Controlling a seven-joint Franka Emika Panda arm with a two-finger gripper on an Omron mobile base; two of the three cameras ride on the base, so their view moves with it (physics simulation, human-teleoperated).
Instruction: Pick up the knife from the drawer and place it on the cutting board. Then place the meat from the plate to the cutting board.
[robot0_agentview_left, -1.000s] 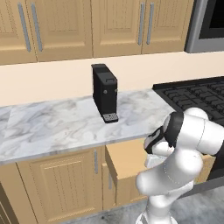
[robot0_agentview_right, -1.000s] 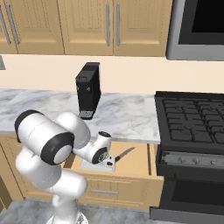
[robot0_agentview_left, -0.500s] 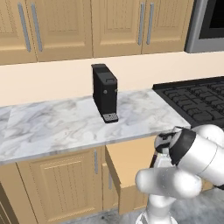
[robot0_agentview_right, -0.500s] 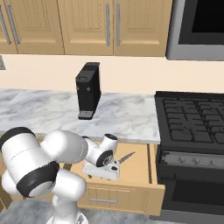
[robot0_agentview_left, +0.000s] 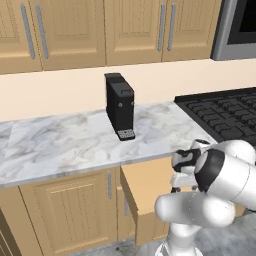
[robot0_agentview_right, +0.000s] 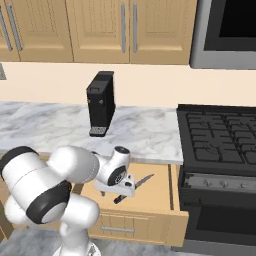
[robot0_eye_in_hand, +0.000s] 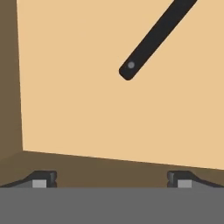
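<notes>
I have the arm (robot0_agentview_right: 55, 185) folded low in front of the marble counter (robot0_agentview_right: 145, 132), reaching down into the pulled-out drawer (robot0_agentview_right: 155, 197) just left of the stove (robot0_agentview_right: 220, 135). A black coffee machine (robot0_agentview_right: 101, 102) stands upright on the counter behind, well clear of my work.

The knife (robot0_agentview_right: 134, 187) lies flat on the drawer floor, slanted, blade tip toward the back right and dark handle toward the front left, where my wrist hides part of it in the right base view. In the hand view only the handle (robot0_eye_in_hand: 153, 37) shows, up and right of centre, its butt end pointing at me.

My tool (robot0_eye_in_hand: 111, 178) hangs over bare drawer floor near the front wall, jaws spread fully wide and holding nothing. I judge the grasp still wants alignment: slide toward the handle until it sits between the fingertips (robot0_eye_in_hand: 43, 178), roll so the jaws cross it squarely, then descend and close mid-handle, minding the drawer wall.
</notes>
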